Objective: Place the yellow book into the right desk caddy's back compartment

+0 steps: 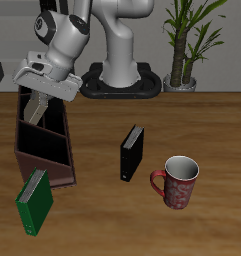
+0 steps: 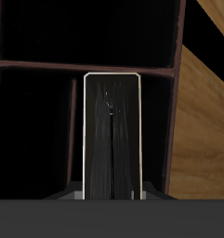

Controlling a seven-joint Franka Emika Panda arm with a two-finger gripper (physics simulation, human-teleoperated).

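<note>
My gripper (image 1: 36, 99) is shut on the yellow book (image 1: 33, 109), which hangs upright with its lower end dipping into the right desk caddy (image 1: 50, 160), a long dark reddish-brown box. The book is over a middle compartment, in front of the end section farthest from the table's front edge. In the wrist view the book (image 2: 113, 130) shows edge-on with pale borders, between my gripper's (image 2: 113, 191) fingers. Below it are the caddy's dark sections and a divider (image 2: 85, 65). How deep the book reaches is hidden.
A black book (image 1: 132, 152) stands upright mid-table. A green book (image 1: 34, 201) leans by the caddy's near end. A red patterned mug (image 1: 178, 181) sits near the front. A potted plant (image 1: 184, 40) stands at the back. Bare wooden table (image 2: 204, 139) shows beside the caddy.
</note>
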